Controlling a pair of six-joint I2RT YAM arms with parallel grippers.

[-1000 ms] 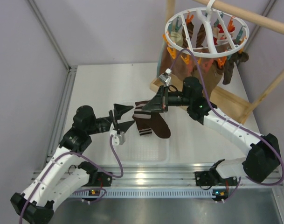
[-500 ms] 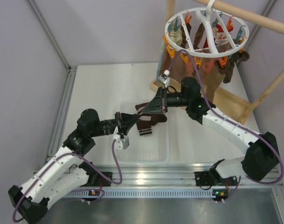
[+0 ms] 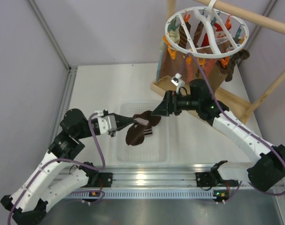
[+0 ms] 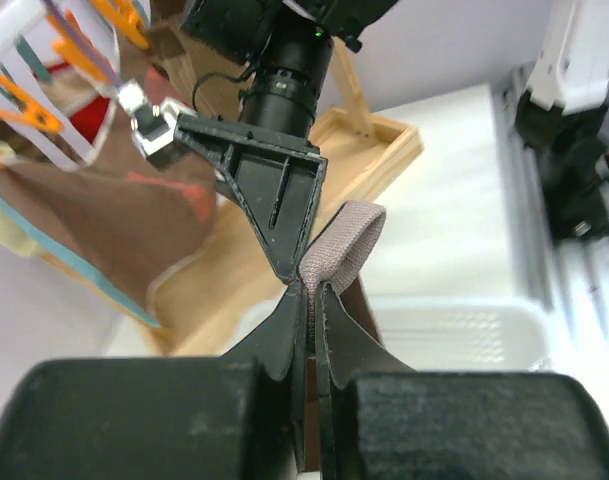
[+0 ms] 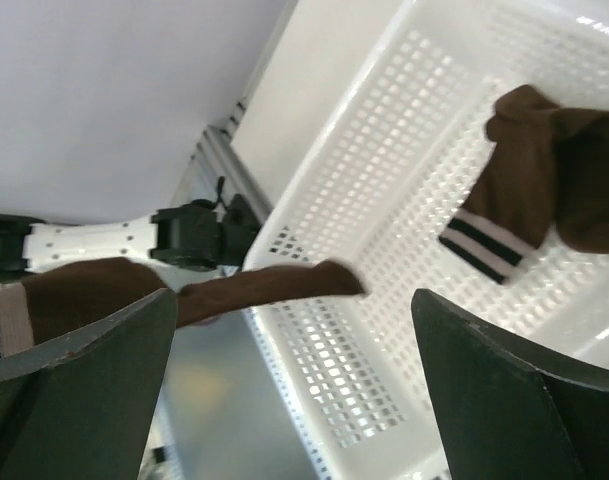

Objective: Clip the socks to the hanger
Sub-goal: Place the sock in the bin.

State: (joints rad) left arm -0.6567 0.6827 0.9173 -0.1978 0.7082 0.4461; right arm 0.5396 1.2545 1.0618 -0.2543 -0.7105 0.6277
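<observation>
Now, with the left end effector (image 4: 304,292) pinched shut on a sock (image 4: 344,240) cuff, hold firm and lift to the hanger (image 3: 209,33) beyond; the right end effector (image 5: 292,295) gapes wide, empty.

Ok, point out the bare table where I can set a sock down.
Bare table lies back-left, between the left rail and the wooden stand. A smaller patch sits right of the basket, beside the right arm. Crowded: over the basket, where the left gripper holding a sock meets the right gripper.
</observation>
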